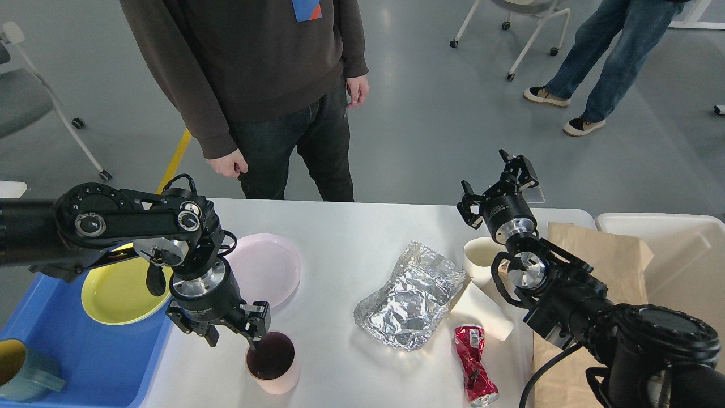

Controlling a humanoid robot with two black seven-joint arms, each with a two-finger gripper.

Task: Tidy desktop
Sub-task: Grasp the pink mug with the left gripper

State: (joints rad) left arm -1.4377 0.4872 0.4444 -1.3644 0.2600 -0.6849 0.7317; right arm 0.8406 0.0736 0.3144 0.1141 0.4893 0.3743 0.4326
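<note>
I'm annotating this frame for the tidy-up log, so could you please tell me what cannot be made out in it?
- Head view: the pink plate has its left part hidden by the left arm.
- Head view: the upright paper cup is partly covered by the right arm.
- Head view: the teal mug is cut off by the left edge.
- Head view: the pink cup's handle is hidden under the left hand.
</note>
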